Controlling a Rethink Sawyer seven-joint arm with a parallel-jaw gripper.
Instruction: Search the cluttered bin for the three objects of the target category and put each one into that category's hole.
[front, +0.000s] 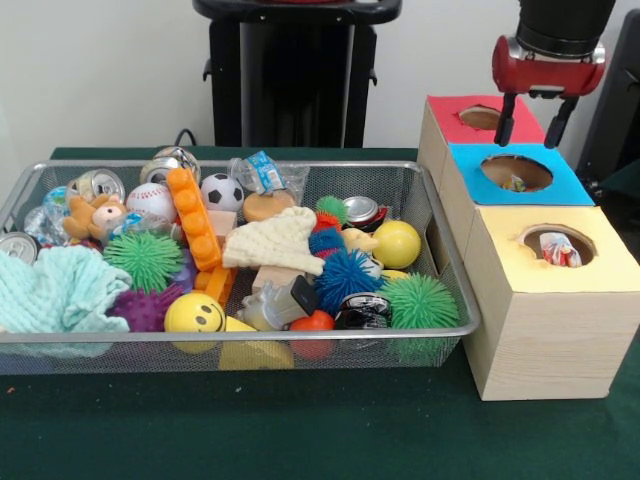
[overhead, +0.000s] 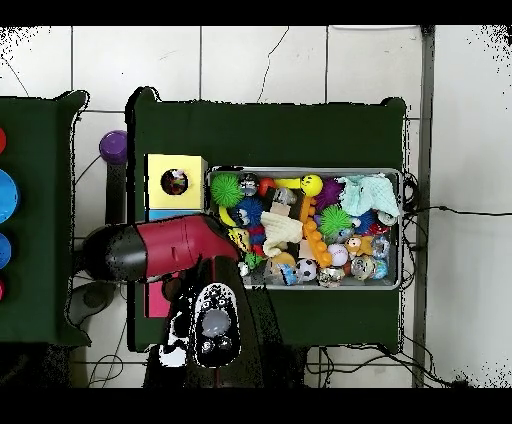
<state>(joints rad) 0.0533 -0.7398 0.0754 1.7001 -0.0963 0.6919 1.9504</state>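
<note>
The wire mesh bin (front: 250, 335) is packed with toys, cans, a cream knitted cloth (front: 275, 243) and a teal towel (front: 55, 290). It also shows in the overhead view (overhead: 398, 230). The yellow-topped box (front: 600, 265) stands nearest the camera at the right. One whitish dotted fabric piece (front: 560, 250) shows inside its round hole (front: 545, 236). I see no dotted fabric piece in the bin. My gripper (front: 534, 122) hangs open and empty above the red-topped and blue-topped boxes. In the overhead view my red arm (overhead: 170, 248) covers those two boxes, and the yellow box (overhead: 155, 172) stays uncovered.
The blue-topped box (front: 570, 185) and the red-topped box (front: 445, 115) stand in a row behind the yellow one, right of the bin. The black pedestal (front: 295, 70) rises behind the table. A second green table (overhead: 35, 200) and a purple object (overhead: 113, 146) lie beside it.
</note>
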